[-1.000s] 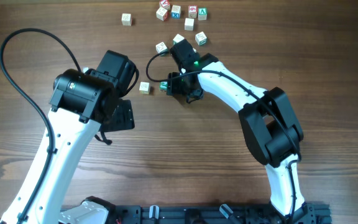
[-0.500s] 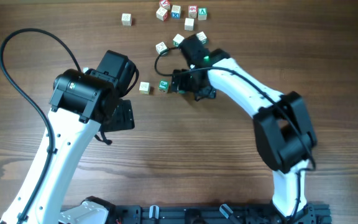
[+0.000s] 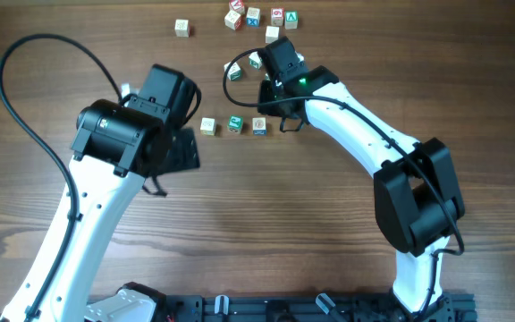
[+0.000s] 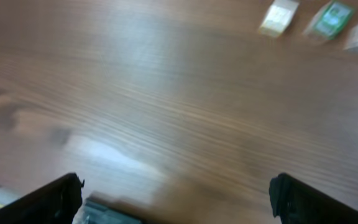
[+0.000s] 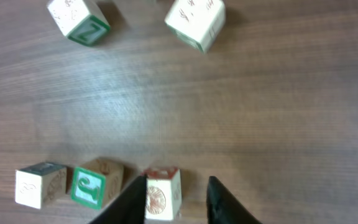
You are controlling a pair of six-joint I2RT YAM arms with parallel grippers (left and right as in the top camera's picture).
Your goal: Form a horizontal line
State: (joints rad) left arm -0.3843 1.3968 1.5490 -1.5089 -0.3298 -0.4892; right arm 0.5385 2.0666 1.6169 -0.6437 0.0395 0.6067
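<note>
Brown wood-grain tabletop [image 3: 266,224] lies bare between the two arms and to the right of the right one, and there we see the widest room to move. Between the black fingers [image 5: 224,204] of the right gripper [image 5: 176,180] sits the end cube of the horizontal line [image 3: 235,124], a row of three small pale wooden cubes with a green-marked one in the middle. The other two run off past one fingertip, close together, with slim gaps seen from overhead. These fingers stand apart, with bare wood showing between one of them and the cube, so we see nothing clamped. Well beyond the fingertips rest two loose pale wooden cubes [image 5: 194,22], and more scattered cubes [image 3: 257,18] cluster past them near the upper edge of the overhead view. The left gripper [image 4: 176,190] holds its fingers spread wide over bare wood, the row far ahead of them and off to one side.
</note>
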